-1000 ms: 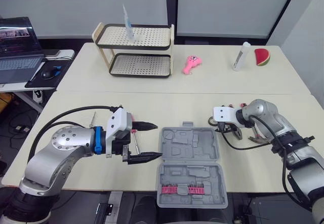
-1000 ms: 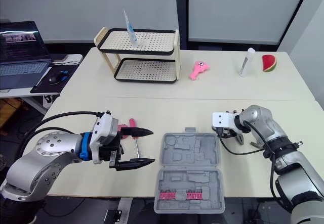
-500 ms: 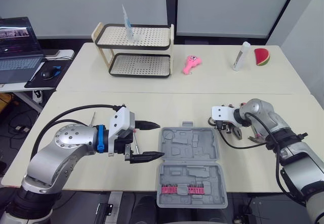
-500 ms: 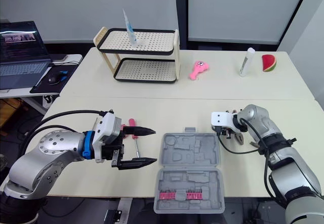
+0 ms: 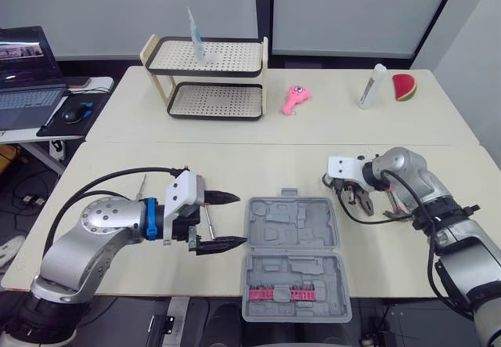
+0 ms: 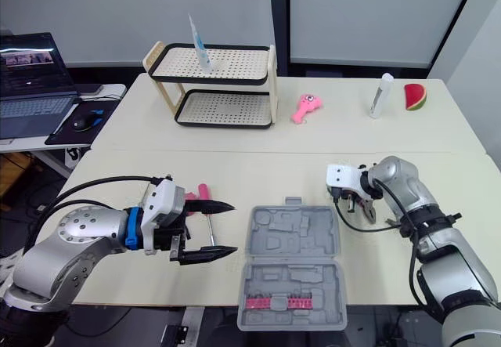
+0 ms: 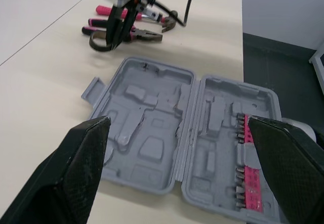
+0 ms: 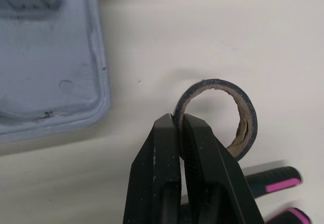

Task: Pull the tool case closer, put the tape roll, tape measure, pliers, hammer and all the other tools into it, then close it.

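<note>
The grey tool case lies open at the table's front edge, with pink bits in its near half. My left gripper hovers open just left of the case, nothing between its fingers. A pink-handled screwdriver lies on the table under it. By the case's far right corner, my right gripper is shut on the wall of the dark tape roll, low over the table. Pink-handled pliers lie just beyond the roll.
On the rear table stand a two-tier rack, a pink toy, a white tube and a watermelon slice. A laptop sits on a side desk at far left.
The right gripper has shifted slightly near the case's far right corner, and has just closed on the tape roll. The left gripper has barely moved and stays open.
</note>
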You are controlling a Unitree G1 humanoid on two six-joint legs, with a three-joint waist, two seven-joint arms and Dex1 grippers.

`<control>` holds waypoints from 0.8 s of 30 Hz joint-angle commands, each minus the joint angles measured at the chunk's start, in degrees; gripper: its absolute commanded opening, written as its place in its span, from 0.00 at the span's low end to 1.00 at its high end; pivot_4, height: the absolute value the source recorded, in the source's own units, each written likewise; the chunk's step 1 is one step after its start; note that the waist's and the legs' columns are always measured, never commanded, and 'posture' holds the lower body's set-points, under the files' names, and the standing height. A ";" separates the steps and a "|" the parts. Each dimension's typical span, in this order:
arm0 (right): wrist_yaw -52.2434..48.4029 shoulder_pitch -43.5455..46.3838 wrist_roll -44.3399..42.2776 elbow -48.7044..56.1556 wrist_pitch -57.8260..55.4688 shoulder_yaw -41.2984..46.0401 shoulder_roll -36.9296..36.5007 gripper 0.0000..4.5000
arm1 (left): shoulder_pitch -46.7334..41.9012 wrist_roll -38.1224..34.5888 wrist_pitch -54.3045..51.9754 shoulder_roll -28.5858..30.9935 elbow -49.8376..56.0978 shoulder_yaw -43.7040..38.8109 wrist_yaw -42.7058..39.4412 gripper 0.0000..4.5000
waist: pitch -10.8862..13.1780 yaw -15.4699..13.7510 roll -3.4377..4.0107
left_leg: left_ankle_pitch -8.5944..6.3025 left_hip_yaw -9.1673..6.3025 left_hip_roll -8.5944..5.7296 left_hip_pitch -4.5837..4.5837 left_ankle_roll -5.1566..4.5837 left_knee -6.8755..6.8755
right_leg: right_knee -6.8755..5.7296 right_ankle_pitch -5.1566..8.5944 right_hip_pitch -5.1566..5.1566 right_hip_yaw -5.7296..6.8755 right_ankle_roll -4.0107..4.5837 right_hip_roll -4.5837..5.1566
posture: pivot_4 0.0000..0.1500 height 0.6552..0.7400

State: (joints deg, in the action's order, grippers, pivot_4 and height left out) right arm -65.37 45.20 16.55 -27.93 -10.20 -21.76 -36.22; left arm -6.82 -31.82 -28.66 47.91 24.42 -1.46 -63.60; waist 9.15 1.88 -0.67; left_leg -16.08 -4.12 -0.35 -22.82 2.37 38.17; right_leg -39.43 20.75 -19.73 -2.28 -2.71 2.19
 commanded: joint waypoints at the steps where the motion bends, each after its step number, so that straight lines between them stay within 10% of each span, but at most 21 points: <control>1: -3.54 -1.87 -6.10 12.90 -9.86 5.28 -1.32 0.00 | 2.79 2.24 3.97 2.41 -1.17 -4.40 -0.64 1.00 | 0.00 -0.04 0.00 | 0.00 0.00 0.00 -0.01 0.00 0.00 | -0.01 0.00 -0.02 0.00 0.00 0.01 | 1.00 0.87; 11: 0.13 -8.80 -19.46 42.12 -44.57 3.25 9.28 0.00 | 8.62 5.39 9.95 6.42 -4.28 -7.70 -3.63 1.00 | 0.01 -0.02 0.02 | -0.13 -0.05 0.03 -0.08 -0.23 -0.02 | -0.23 0.00 -0.24 -0.04 0.00 0.08 | 1.00 0.87; 24: 12.71 -7.59 -19.90 29.87 -41.28 -5.42 21.53 0.00 | 9.14 5.19 9.42 7.74 -3.93 -8.13 -4.28 1.00 | 0.02 0.22 0.02 | -0.12 -0.05 0.01 -0.07 -0.21 -0.03 | -0.53 0.00 -0.50 -0.02 0.00 0.00 | 1.00 0.87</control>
State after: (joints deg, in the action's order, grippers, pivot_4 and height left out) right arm -53.54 36.64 -3.38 1.93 -53.37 -26.75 -15.16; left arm 2.19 -26.43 -19.50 54.87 19.59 -7.93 -67.62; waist 9.17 2.10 -0.65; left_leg -16.20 -4.17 -0.34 -22.88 2.16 38.14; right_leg -39.97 20.75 -20.24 -2.30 -2.71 2.19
